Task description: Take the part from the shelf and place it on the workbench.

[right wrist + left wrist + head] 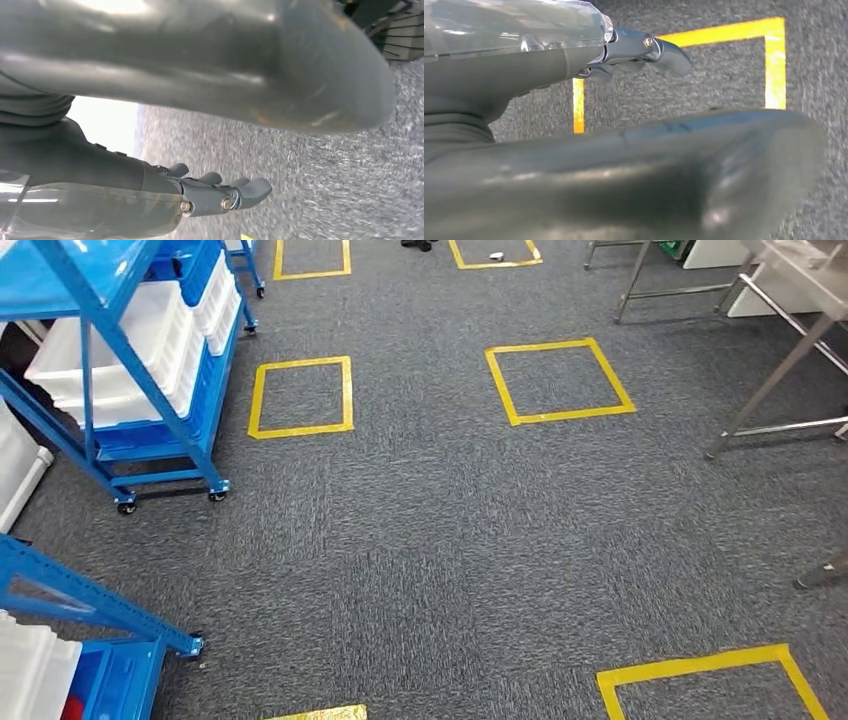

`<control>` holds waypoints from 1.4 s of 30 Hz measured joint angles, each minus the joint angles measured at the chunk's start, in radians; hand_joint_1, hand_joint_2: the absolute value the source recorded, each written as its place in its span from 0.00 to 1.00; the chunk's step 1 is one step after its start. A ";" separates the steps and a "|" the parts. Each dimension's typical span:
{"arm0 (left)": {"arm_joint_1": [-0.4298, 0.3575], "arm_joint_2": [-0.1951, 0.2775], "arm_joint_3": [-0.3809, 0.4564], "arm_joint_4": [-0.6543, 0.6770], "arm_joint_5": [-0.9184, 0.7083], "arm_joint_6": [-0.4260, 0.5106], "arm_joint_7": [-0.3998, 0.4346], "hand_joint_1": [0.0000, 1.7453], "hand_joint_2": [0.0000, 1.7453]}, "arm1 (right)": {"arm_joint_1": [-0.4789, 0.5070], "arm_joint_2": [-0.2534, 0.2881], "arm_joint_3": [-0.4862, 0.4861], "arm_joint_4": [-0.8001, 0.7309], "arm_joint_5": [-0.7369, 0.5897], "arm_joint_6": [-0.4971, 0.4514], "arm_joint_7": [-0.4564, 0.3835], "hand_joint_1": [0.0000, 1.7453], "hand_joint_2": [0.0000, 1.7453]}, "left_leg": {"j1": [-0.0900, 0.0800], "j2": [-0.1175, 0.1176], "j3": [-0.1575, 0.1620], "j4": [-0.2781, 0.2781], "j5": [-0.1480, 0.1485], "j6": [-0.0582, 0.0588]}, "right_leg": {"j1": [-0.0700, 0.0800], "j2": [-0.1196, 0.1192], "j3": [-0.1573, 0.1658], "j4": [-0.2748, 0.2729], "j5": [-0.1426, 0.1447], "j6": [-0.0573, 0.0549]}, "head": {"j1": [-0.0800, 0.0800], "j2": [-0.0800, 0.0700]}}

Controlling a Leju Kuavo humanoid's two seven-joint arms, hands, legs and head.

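Observation:
A blue wheeled shelf (150,410) stands at the far left and carries white bins (130,350). A second blue shelf (70,640) with a white bin sits at the near left. Steel workbench legs (780,380) rise at the right. No part can be made out on the shelves. My left hand (624,100) hangs above the carpet over a yellow tape square (724,65), its fingers (659,50) apart and holding nothing. My right hand (200,125) also hangs over the carpet, its fingers (225,192) spread and empty.
Grey carpet bears yellow tape squares at the middle left (300,397), the middle right (560,380) and the near right (710,685). Another metal frame (660,280) stands at the far right. Open floor lies between the shelves and the workbench.

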 joint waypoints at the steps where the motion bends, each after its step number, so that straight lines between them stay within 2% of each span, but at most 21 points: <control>1: 0.002 0.001 0.000 0.000 0.000 0.000 -0.003 0.00 0.00 | -0.001 -0.003 0.011 0.000 0.023 0.003 0.001 0.00 0.00 | 0.002 -0.010 0.002 -0.007 0.004 0.004 | -0.001 0.007 0.002 0.003 -0.004 0.005 | 0.000 0.000; 3: 0.000 0.003 -0.002 0.000 0.000 -0.003 -0.010 0.00 0.00 | 0.000 -0.008 0.039 0.000 0.067 0.013 0.004 0.00 0.00 | 0.009 -0.030 0.007 -0.020 0.014 0.013 | -0.005 0.057 -0.020 0.058 -0.043 0.015 | 0.000 0.000; 5: -0.006 0.003 -0.005 0.000 0.000 -0.009 -0.013 0.00 0.00 | 0.004 -0.011 0.064 0.000 0.094 0.019 0.004 0.00 0.00 | 0.011 -0.051 0.004 -0.023 0.018 0.017 | -0.013 0.108 -0.080 0.182 -0.106 0.021 | 0.000 0.000; 7: -0.008 0.004 -0.010 0.000 0.000 -0.014 -0.013 0.00 0.00 | 0.007 -0.013 0.081 0.000 0.103 0.020 0.001 0.00 0.00 | 0.012 -0.076 0.002 -0.021 0.019 0.016 | -0.020 0.117 -0.128 0.273 -0.128 0.026 | 0.000 0.000; 9: -0.008 0.005 -0.016 0.000 0.000 -0.020 -0.009 0.00 0.00 | 0.008 -0.017 0.093 0.000 0.105 0.020 -0.006 0.00 0.00 | 0.014 -0.103 0.001 -0.015 0.019 0.012 | -0.029 0.121 -0.114 0.225 -0.073 0.033 | 0.000 0.000; 11: -0.010 0.006 -0.021 0.000 -0.001 -0.026 -0.005 0.00 0.00 | 0.007 -0.020 0.102 0.000 0.107 0.021 -0.013 0.00 0.00 | 0.016 -0.128 -0.004 -0.001 0.014 0.002 | -0.038 0.156 -0.061 0.098 -0.005 0.040 | 0.000 0.000; 14: -0.015 0.008 -0.025 0.000 -0.001 -0.030 -0.002 0.00 0.00 | 0.004 -0.021 0.113 0.000 0.109 0.023 -0.017 0.00 0.00 | 0.017 -0.158 -0.019 0.011 0.014 -0.020 | -0.037 0.187 -0.036 0.031 0.011 0.029 | 0.000 0.000; 16: -0.013 0.009 -0.026 0.000 -0.001 -0.031 -0.001 0.00 0.00 | 0.000 -0.021 0.117 0.000 0.109 0.023 -0.017 0.00 0.00 | 0.022 -0.166 -0.026 0.012 0.017 -0.033 | -0.034 0.163 -0.036 0.027 0.016 0.012 | 0.000 0.000; 17: -0.011 0.009 -0.026 0.000 -0.001 -0.031 -0.001 0.00 0.00 | -0.001 -0.021 0.119 0.000 0.109 0.023 -0.017 0.00 0.00 | 0.023 -0.151 -0.034 0.025 0.007 -0.037 | -0.034 0.152 -0.036 0.024 0.020 0.004 | 0.000 0.000; 20: -0.017 0.011 -0.028 0.000 -0.002 -0.031 -0.001 0.00 0.00 | 0.003 -0.021 0.121 0.000 0.109 0.023 -0.019 0.00 0.00 | 0.021 -0.076 -0.106 0.179 -0.080 -0.043 | -0.028 0.112 -0.038 0.019 0.023 -0.012 | 0.000 0.000; 22: -0.019 0.011 -0.031 0.000 -0.002 -0.032 -0.001 0.00 0.00 | 0.006 -0.021 0.123 0.000 0.109 0.023 -0.022 0.00 0.00 | 0.022 -0.059 -0.154 0.288 -0.121 -0.044 | -0.022 0.082 -0.038 0.019 0.021 -0.015 | 0.000 0.000; 23: -0.018 0.010 -0.033 0.000 -0.002 -0.033 -0.001 0.00 0.00 | 0.006 -0.021 0.123 0.000 0.110 0.023 -0.023 0.00 0.00 | 0.021 -0.056 -0.154 0.295 -0.114 -0.043 | -0.019 0.069 -0.038 0.019 0.020 -0.015 | 0.000 0.000; 25: -0.017 0.011 -0.036 0.000 -0.002 -0.034 -0.003 0.00 0.00 | 0.004 -0.021 0.125 0.000 0.111 0.023 -0.029 0.00 0.00 | 0.019 -0.041 -0.095 0.192 -0.059 -0.035 | -0.016 0.045 -0.034 0.019 0.017 -0.014 | 0.000 0.000; 27: -0.021 0.012 -0.040 0.000 -0.002 -0.036 -0.004 0.00 0.00 | 0.004 -0.020 0.127 0.000 0.112 0.023 -0.037 0.00 0.00 | 0.010 -0.003 -0.025 0.061 -0.017 -0.020 | -0.012 0.024 -0.028 0.019 0.012 -0.008 | 0.000 0.000; 29: -0.023 0.012 -0.045 0.000 -0.001 -0.038 -0.002 0.00 0.00 | 0.002 -0.020 0.130 0.000 0.112 0.021 -0.045 0.00 0.00 | 0.000 0.012 -0.004 0.014 -0.012 -0.008 | -0.011 0.007 -0.024 0.018 0.009 0.002 | 0.000 0.000; 31: -0.020 0.013 -0.048 0.000 -0.001 -0.040 0.005 0.00 0.00 | -0.004 -0.019 0.133 0.000 0.112 0.018 -0.052 0.00 0.00 | 0.000 -0.008 -0.002 0.004 -0.005 0.002 | -0.014 -0.002 -0.018 0.016 0.006 0.013 | 0.000 0.000; 33: -0.020 0.013 -0.049 0.000 0.000 -0.041 0.014 0.00 0.00 | -0.006 -0.018 0.134 0.000 0.112 0.015 -0.055 0.00 0.00 | 0.006 -0.028 0.008 -0.013 0.005 0.012 | -0.017 0.038 -0.028 0.048 -0.019 0.023 | 0.000 0.000; 35: -0.025 0.012 -0.049 0.000 0.000 -0.044 0.020 0.00 0.00 | -0.004 -0.016 0.134 0.001 0.103 0.006 -0.048 0.00 0.00 | 0.009 -0.049 0.012 -0.020 0.011 0.019 | -0.019 0.096 -0.080 0.156 -0.079 0.028 | 0.000 0.000; 37: -0.027 0.012 -0.049 0.000 0.001 -0.046 0.022 0.00 0.00 | -0.001 -0.015 0.127 0.001 0.061 -0.021 -0.038 0.00 0.00 | 0.009 -0.074 0.010 -0.019 0.012 0.020 | -0.021 0.114 -0.142 0.273 -0.118 0.030 | 0.000 0.000; 39: -0.025 0.011 -0.049 0.000 0.002 -0.046 0.022 0.00 0.00 | -0.001 -0.014 0.094 0.000 -0.035 -0.066 -0.044 0.00 0.00 | 0.010 -0.103 0.012 -0.017 0.011 0.018 | -0.024 0.118 -0.149 0.266 -0.080 0.032 | 0.000 0.000; 42: -0.024 0.008 -0.048 0.000 0.005 -0.046 0.014 0.00 0.00 | -0.007 -0.014 -0.015 0.000 -0.232 -0.111 -0.092 0.00 0.00 | 0.012 -0.142 0.010 -0.004 0.004 0.008 | -0.032 0.173 -0.077 0.081 0.025 0.032 | 0.000 0.000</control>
